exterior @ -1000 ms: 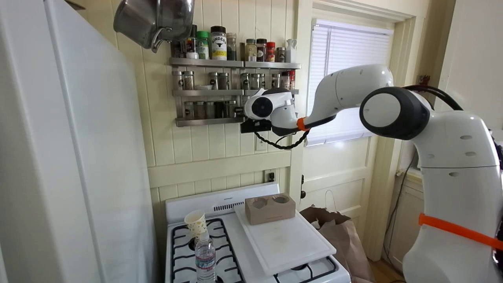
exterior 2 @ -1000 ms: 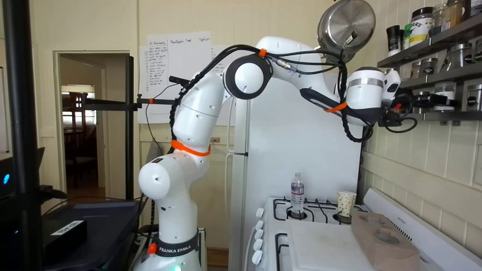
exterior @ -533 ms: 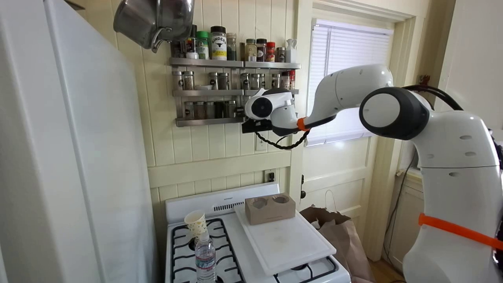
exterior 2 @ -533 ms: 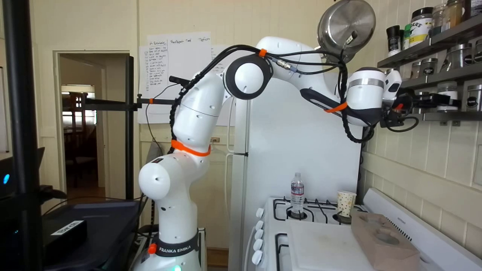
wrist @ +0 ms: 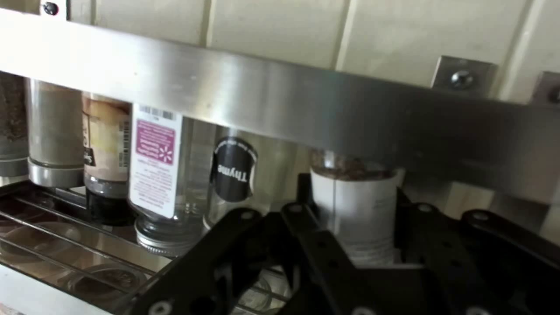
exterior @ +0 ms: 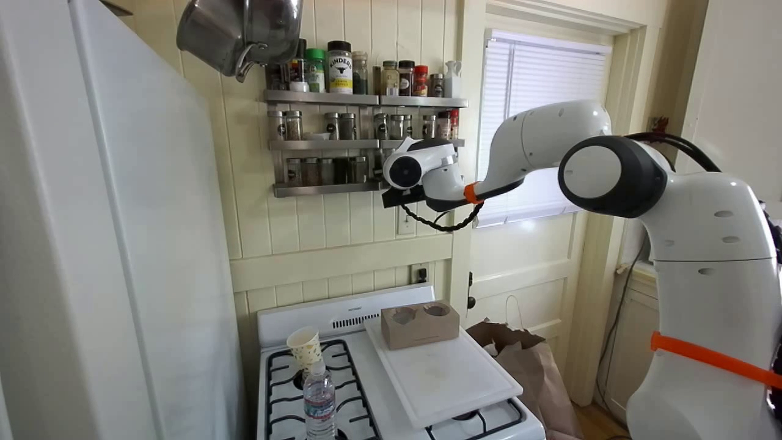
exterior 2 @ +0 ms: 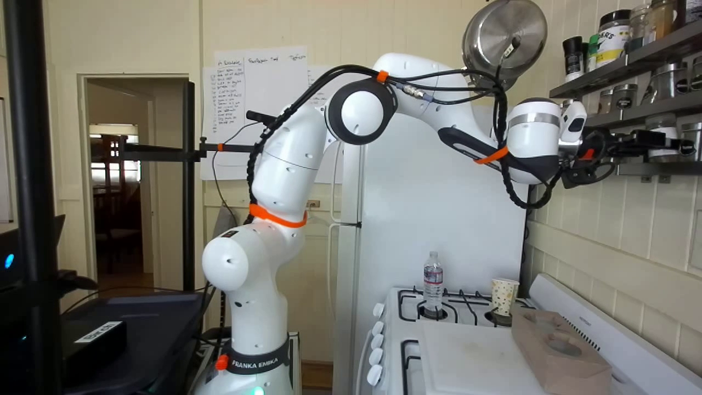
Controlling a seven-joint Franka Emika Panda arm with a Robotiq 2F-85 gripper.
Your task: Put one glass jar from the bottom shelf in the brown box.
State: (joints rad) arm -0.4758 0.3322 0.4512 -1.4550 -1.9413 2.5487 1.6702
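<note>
At the bottom shelf (exterior 2: 636, 169), the gripper (wrist: 353, 197) is pinching a white-labelled glass jar (wrist: 358, 214) by its sides, the jar's base hiding behind the front rail (wrist: 262, 98), probably so it can be lifted clear without tipping. A white board (exterior: 452, 388) is covering part of the stove (exterior: 383, 394), apparently giving the brown box (exterior: 421, 335) a level footing, round openings (exterior: 403, 316) up. The jar is showing dark-brown stuff (wrist: 350, 170) low down; what those openings are holding, I can't tell.
</note>
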